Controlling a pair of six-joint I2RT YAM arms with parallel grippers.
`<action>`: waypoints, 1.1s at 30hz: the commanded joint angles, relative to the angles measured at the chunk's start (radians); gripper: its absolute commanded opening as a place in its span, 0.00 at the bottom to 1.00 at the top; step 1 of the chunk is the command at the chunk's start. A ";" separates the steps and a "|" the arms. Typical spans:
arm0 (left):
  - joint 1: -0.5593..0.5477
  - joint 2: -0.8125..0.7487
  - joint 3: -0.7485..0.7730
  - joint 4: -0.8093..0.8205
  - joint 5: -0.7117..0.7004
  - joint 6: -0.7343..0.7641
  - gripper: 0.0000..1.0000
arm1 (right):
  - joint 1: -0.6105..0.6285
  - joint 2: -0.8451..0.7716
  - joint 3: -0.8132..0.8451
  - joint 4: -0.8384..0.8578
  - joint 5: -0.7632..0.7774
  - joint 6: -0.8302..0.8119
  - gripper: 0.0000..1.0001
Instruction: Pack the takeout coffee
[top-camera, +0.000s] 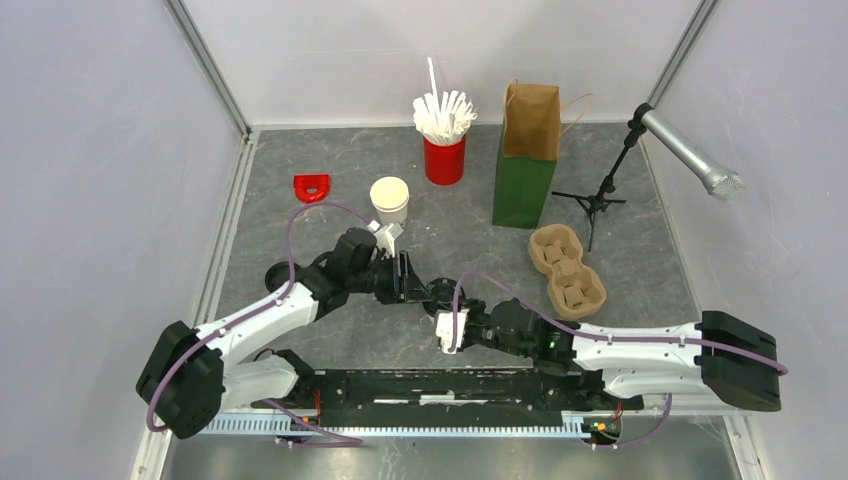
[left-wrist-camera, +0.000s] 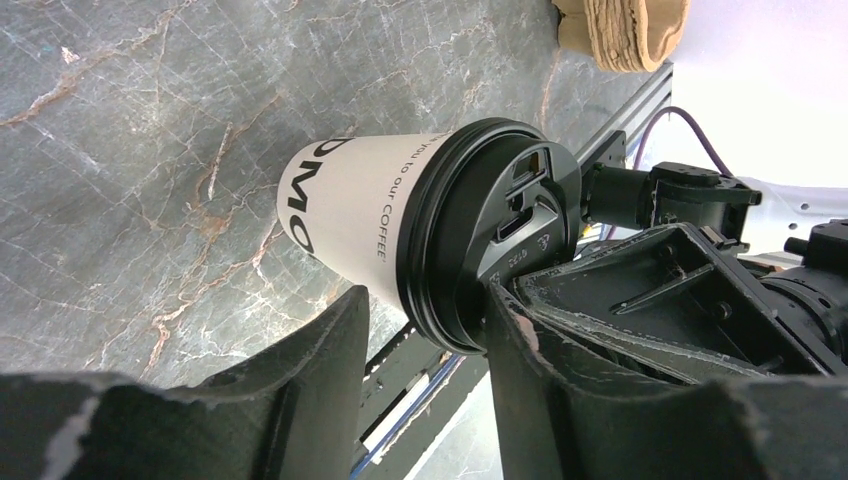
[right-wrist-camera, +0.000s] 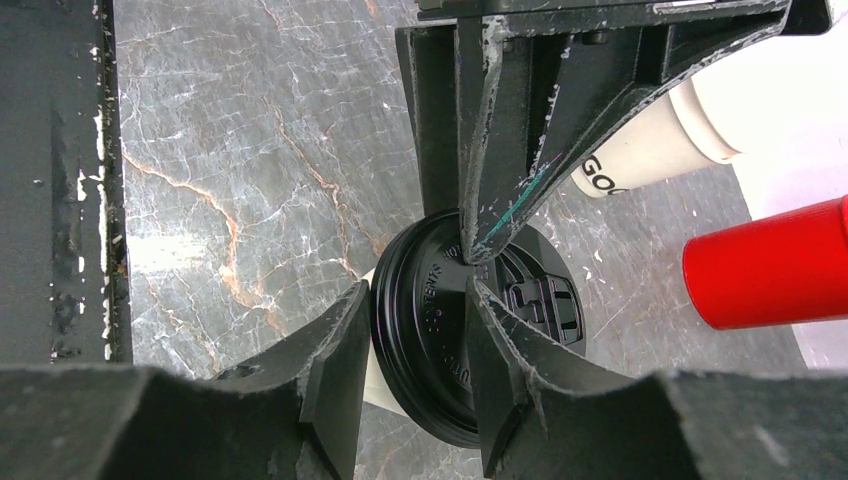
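Note:
The takeout coffee (left-wrist-camera: 350, 215), a cream-white printed cup under a black lid (right-wrist-camera: 540, 300), sits low between both arms and is mostly hidden under them in the top view (top-camera: 437, 294). My left gripper (left-wrist-camera: 425, 320) straddles the lid's rim. One of its fingers (left-wrist-camera: 505, 330) rests on the lid top, while the other stands beside the cup wall with a gap to the rim. My right gripper (right-wrist-camera: 415, 330) is partly open around the opposite side of the rim, one finger under it and one on the lid top.
A lidless stack of white cups (top-camera: 389, 198) stands just behind the left arm. Farther back are a red holder of white sticks (top-camera: 444, 158), a brown-and-green paper bag (top-camera: 527, 155), a cardboard cup carrier (top-camera: 567, 265), a red piece (top-camera: 311, 186) and a microphone stand (top-camera: 600, 195).

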 joint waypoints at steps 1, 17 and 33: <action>-0.003 -0.001 0.015 -0.007 -0.029 -0.015 0.55 | 0.005 -0.033 0.006 -0.099 0.017 0.064 0.45; -0.004 0.085 0.020 0.081 -0.001 -0.026 0.60 | 0.003 -0.035 0.031 -0.096 -0.009 0.084 0.50; -0.020 0.106 0.018 0.042 -0.052 0.005 0.53 | -0.064 -0.199 0.186 -0.309 0.324 0.695 0.71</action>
